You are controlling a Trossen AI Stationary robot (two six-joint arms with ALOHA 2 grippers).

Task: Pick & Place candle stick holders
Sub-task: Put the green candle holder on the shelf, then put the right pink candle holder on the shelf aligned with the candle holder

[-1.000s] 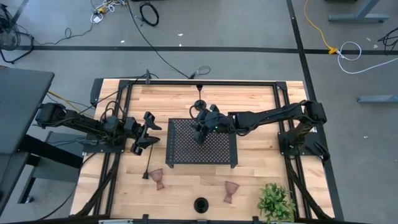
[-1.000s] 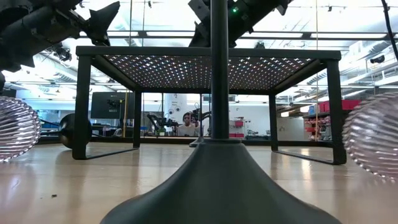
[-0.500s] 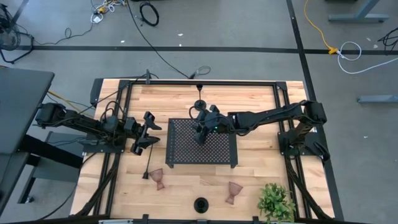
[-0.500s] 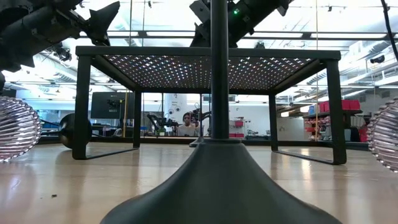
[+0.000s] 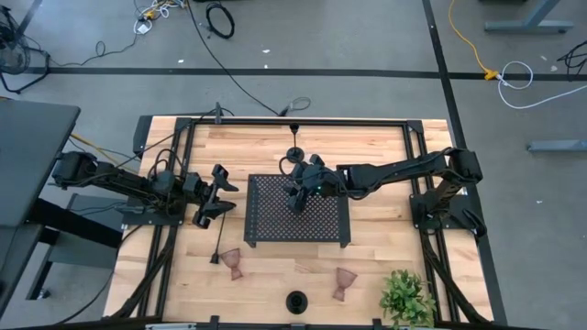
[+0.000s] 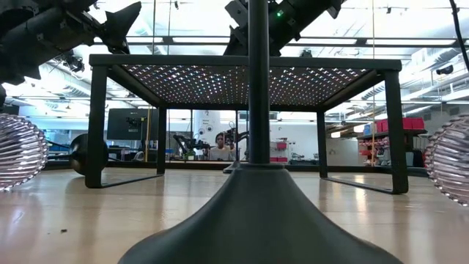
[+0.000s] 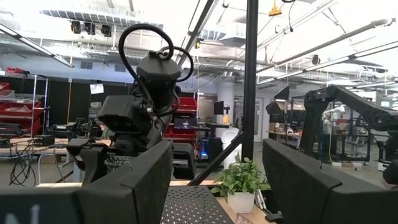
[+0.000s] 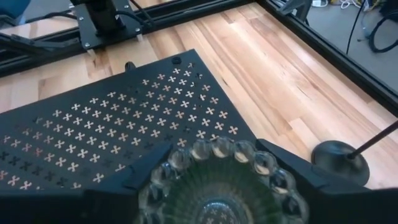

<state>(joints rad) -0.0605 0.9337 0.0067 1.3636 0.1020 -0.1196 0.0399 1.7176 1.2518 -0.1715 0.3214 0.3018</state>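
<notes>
From above, we've got the right gripper [image 5: 295, 194] over the tray [image 5: 321, 225], left gripper [image 5: 218, 197] parked open beside it. Right wrist view: green glass holder [image 8: 222, 183] upright between spread jaws (released, we reckon), so straight up clears it.

No readable text, label or number anywhere.

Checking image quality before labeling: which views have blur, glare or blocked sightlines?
Low view: a black candle holder fills the foreground, soft, blocking the centre; ceiling lights glare through the perforated tray. Right wrist view: the green glass holder is blurred. High view: evenly lit, sharp.
</notes>
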